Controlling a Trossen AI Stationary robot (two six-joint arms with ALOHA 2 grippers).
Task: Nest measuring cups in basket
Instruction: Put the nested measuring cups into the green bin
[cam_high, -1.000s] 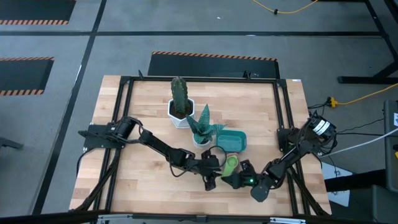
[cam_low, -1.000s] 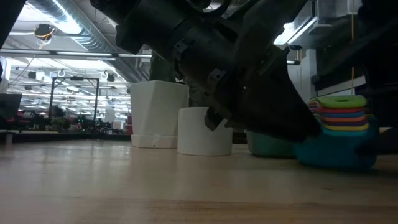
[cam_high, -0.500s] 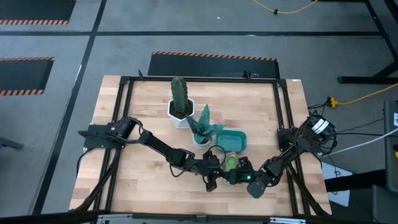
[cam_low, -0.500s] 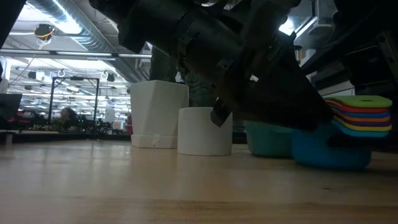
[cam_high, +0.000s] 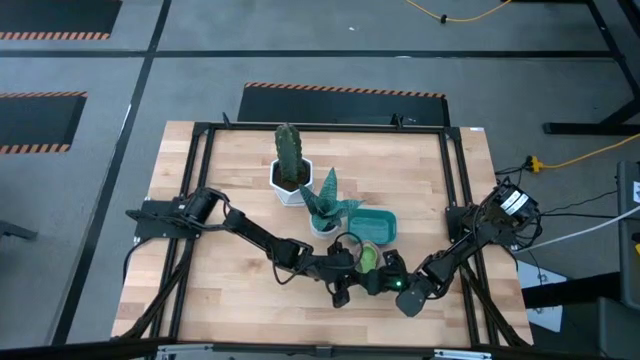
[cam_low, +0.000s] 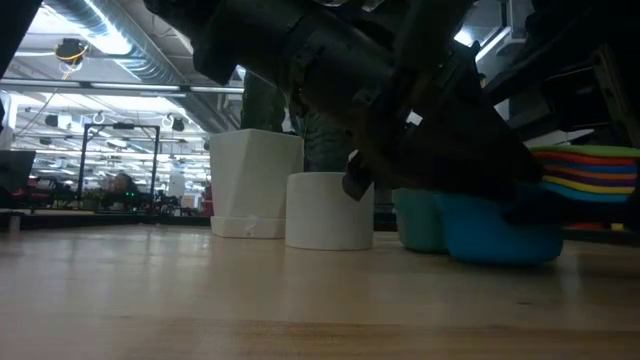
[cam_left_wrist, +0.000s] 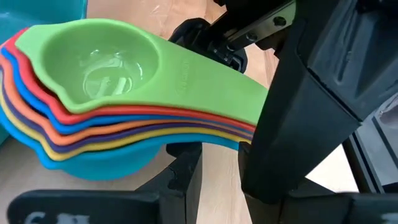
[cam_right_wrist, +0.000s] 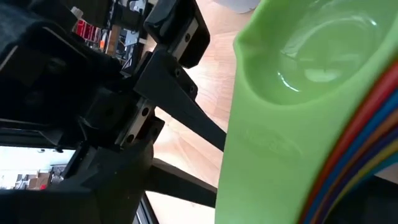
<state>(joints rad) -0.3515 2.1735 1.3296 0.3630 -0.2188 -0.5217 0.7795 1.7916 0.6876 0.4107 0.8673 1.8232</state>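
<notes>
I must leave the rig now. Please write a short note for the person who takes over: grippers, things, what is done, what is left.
Left gripper: beside the measuring cups, whether gripping them cannot be told.
Right gripper: at the stack's handles, jaws wide; a hold is not clear.
Cups: nested in one stack, green on top, resting on the table just in front of the basket, not inside it.
Done: nesting.
Left: put the stack into the basket, then release.

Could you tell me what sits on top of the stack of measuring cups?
The green cup tops the measuring cups, nested in red, blue and orange layers. Its bowl looks empty; the lower bowls are covered.
</notes>
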